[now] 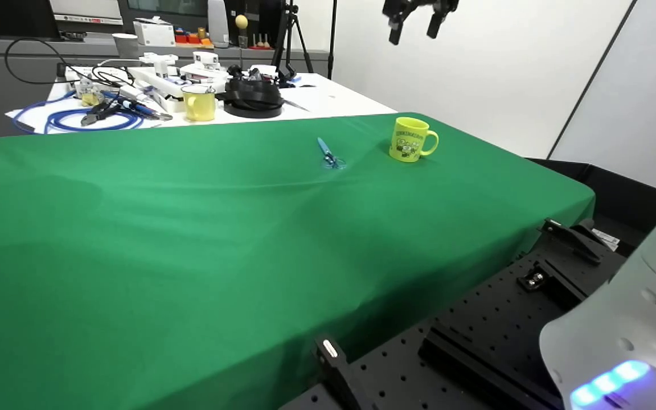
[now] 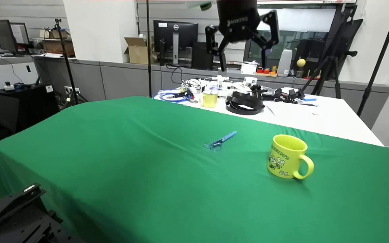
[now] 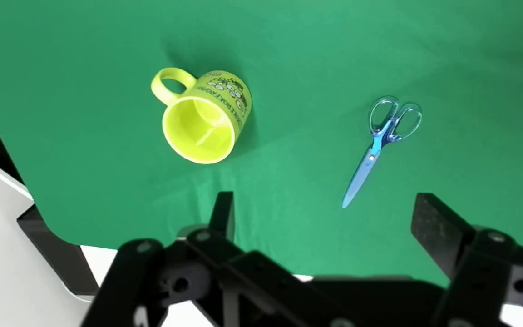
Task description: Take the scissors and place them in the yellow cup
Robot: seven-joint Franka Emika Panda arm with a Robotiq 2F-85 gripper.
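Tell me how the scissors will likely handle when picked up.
Lying flat on the green cloth, the scissors probably won't roll. Their slim, closed blades look stiff, so they should lift without sagging. The clear loops look like plastic, so they're likely light.

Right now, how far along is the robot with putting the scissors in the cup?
Nothing looks done yet: the scissors lie on the green cloth, apart from the cup. Nothing is in hand: the gripper hangs open and empty, up high. Still left: grip the scissors, lift them and lower them into the cup.
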